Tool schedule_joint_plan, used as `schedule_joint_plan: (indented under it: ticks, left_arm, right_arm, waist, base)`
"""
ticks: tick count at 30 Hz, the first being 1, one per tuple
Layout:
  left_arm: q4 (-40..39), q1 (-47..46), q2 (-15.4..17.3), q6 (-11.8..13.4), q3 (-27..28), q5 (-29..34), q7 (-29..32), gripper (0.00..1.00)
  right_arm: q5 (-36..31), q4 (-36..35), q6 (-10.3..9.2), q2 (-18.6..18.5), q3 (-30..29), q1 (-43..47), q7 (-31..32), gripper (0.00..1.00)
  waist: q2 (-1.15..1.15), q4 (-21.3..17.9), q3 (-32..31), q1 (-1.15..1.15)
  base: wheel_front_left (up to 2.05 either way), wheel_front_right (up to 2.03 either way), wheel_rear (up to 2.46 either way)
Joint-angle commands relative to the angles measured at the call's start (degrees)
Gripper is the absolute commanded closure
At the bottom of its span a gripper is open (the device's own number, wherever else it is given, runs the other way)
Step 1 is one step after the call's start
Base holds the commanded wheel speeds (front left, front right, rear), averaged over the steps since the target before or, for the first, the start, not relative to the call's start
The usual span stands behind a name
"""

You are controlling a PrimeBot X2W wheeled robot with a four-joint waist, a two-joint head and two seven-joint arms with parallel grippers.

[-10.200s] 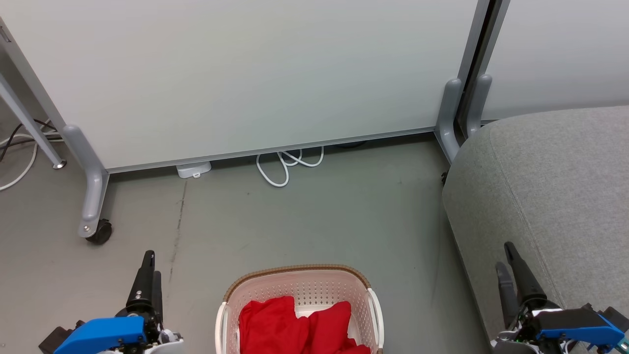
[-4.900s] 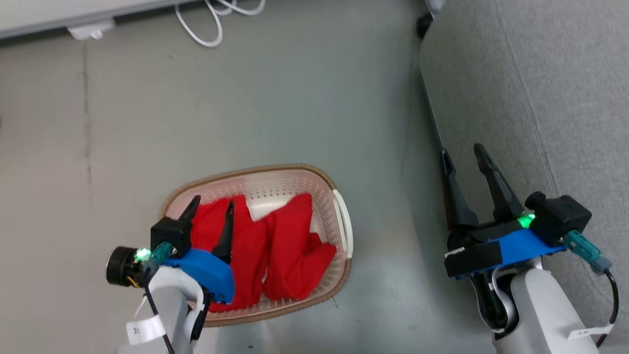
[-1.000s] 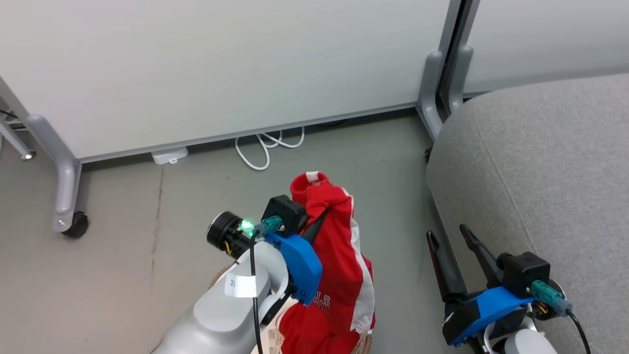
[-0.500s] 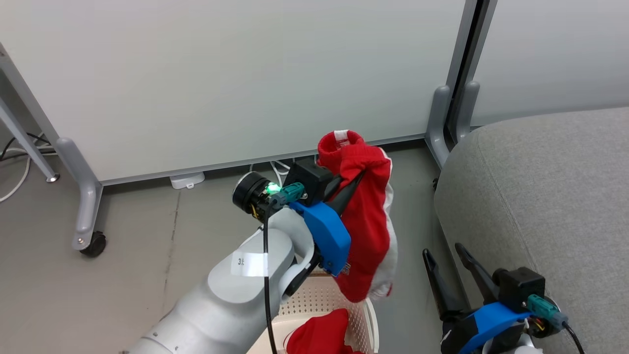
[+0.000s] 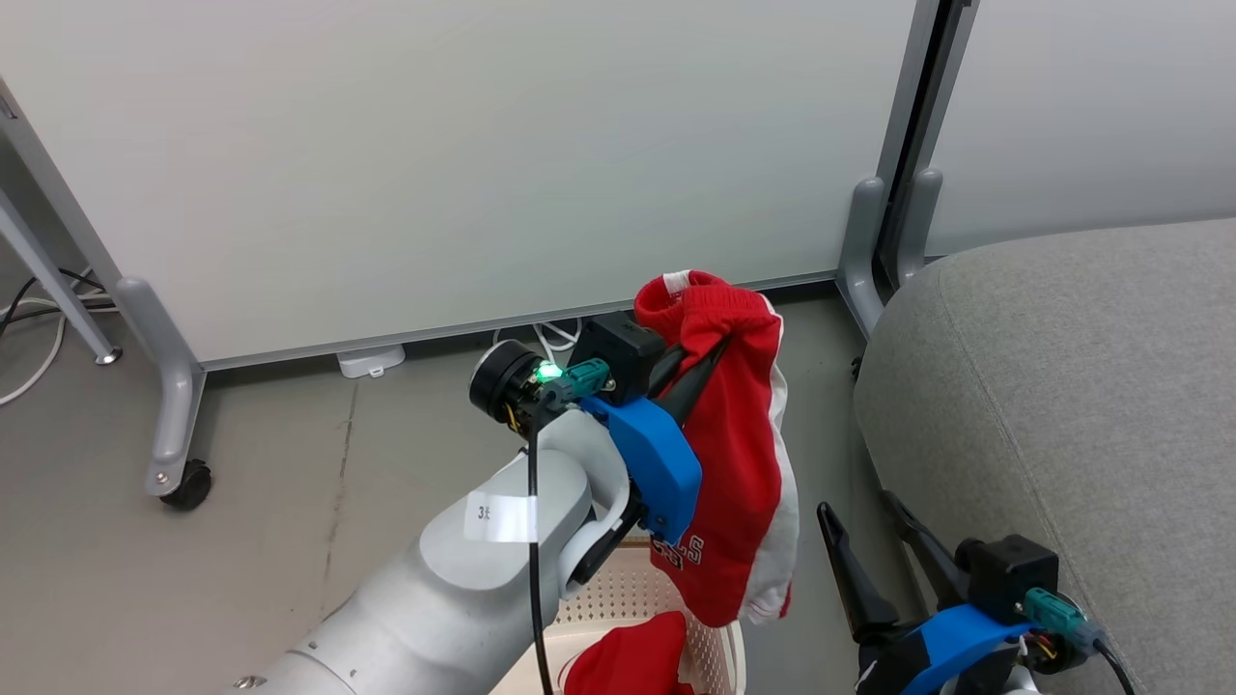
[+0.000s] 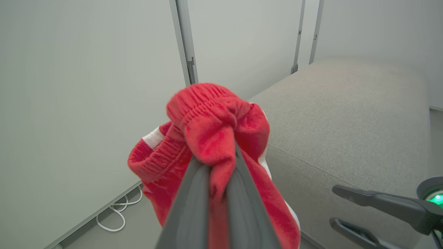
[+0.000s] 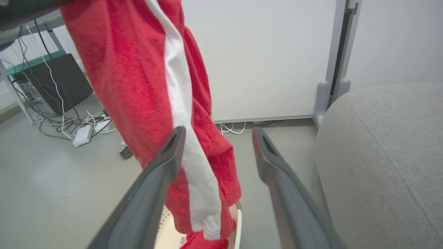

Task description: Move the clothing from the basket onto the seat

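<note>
Nearest the robot, the basket (image 5: 628,591) is found on the floor (image 5: 386,463), with a second garment (image 5: 632,661) lying inside it, not yet moved. Just to its right, the right pincer (image 5: 857,504) is seen spread wide and empty, standing between the basket and the seat (image 5: 1062,386). Above the basket, the held garment (image 5: 739,454) is clamped at its bunched waistband by the left pincer (image 5: 715,346), whose jaws are pressed together on the cloth. The rest hangs free, with the hem just over the basket rim and near the right pincer's fingers.

The step in hand is judged to be the hand-over to the right pincer. The garment should then be raised until the hem is clear of the rim, on which the white-striped leg could snag. It should be taken over the seat's rounded edge and released well in from it, so that a slide to the floor is avoided.

Further off, a partition foot (image 5: 862,241) is noted by the seat's far corner, and a white cable (image 5: 550,338) lies under the partition panel (image 5: 483,145). Neither is judged to obstruct the path.
</note>
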Motion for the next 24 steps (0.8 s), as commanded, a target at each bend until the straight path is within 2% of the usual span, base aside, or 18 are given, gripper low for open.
schedule_joint_plan:
  ticks: [1,15,24]
  left_arm:
    - [0.3,-1.1,0.0,0.2,-0.5,-0.3,-0.6,1.00]
    - [1.4,-2.4,0.0,0.7,-4.2,-3.9,-2.3,1.00]
    - [1.2,-3.2,0.0,1.0,-6.2,-5.8,-2.8,1.00]
  right_arm:
    - [0.1,-0.1,0.03,-0.2,0.3,0.6,0.2,0.00]
    - [-0.6,0.5,0.03,-0.2,3.1,-2.8,2.3,0.00]
    - [0.5,4.7,0.03,-0.2,6.4,-8.8,4.4,0.00]
  waist:
    - [0.00,0.0,0.1,0.00]
    - [0.00,-0.6,0.6,0.00]
    - [0.00,-0.1,0.8,0.00]
  base:
    - [0.00,0.00,0.00]
    - [0.00,0.00,0.00]
    - [0.00,0.00,0.00]
